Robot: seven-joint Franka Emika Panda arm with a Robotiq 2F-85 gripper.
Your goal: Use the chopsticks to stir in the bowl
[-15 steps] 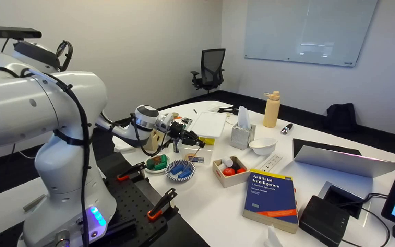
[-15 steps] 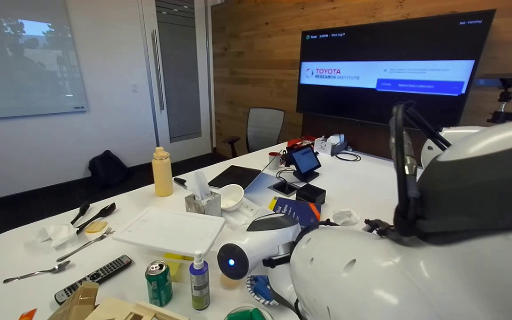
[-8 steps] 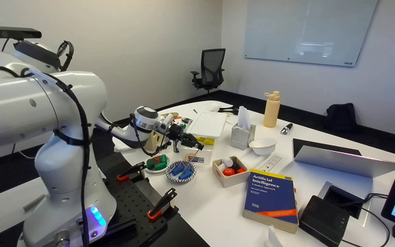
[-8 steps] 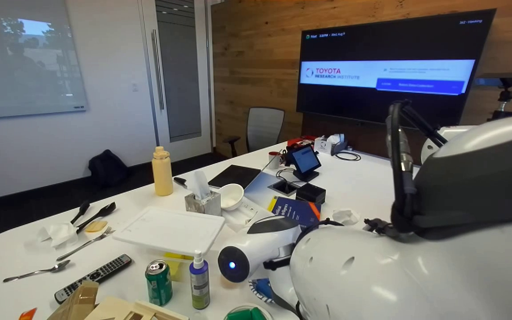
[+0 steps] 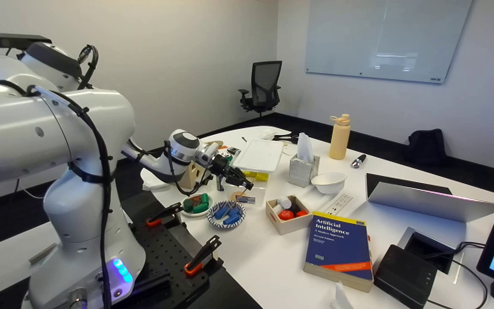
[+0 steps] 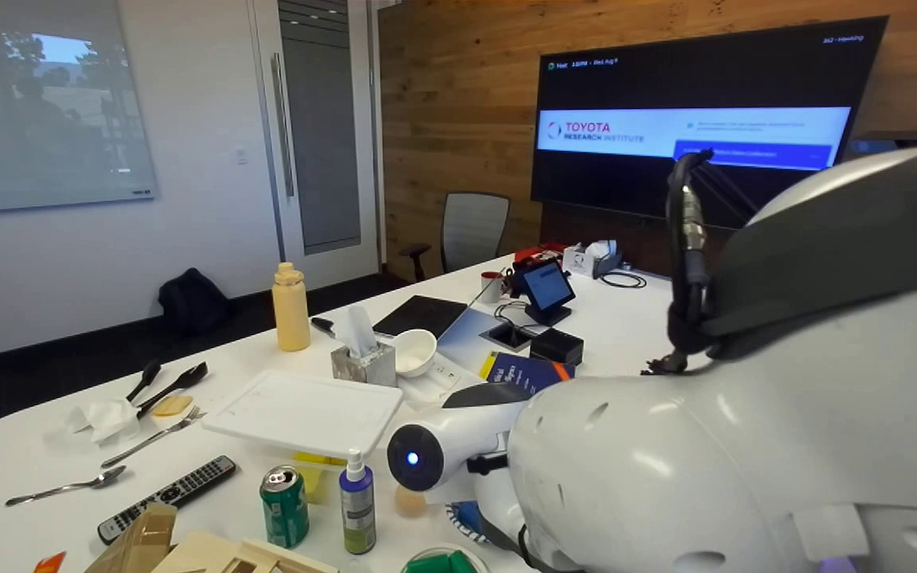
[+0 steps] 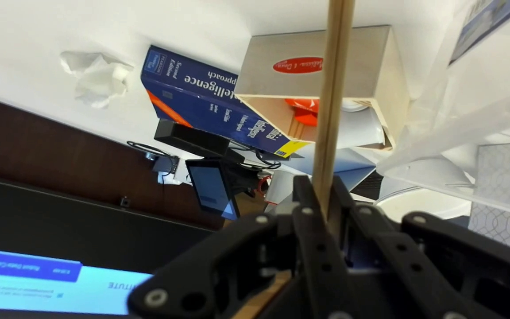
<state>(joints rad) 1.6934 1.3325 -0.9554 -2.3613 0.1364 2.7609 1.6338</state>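
Note:
The small round blue-and-white patterned bowl (image 5: 226,224) stands on the table with several blue pieces (image 5: 231,219) in it. It is mostly hidden behind the arm in an exterior view (image 6: 465,528) and out of the wrist view. My gripper (image 5: 249,185) is above and to the right of the bowl, tilted downward. It is shut on a pair of wooden chopsticks (image 5: 241,196), which slant down into the bowl among the blue pieces. In the wrist view the fingertips (image 7: 322,188) clamp the chopsticks (image 7: 335,88) side by side; their lower ends are out of frame there.
A white plate (image 5: 192,214) with green pieces stands beside the bowl. A wooden box (image 5: 295,225) with red and white items and a thick blue book (image 5: 339,244) stand to the right. A clear plastic container (image 5: 260,192) lies behind the bowl. A spray bottle (image 6: 358,513) and can (image 6: 284,513) stand nearby.
The gripper and chopsticks have moved slightly down in an exterior view. The bowl has shifted very slightly to the right. The arm's upper links have swung a little.

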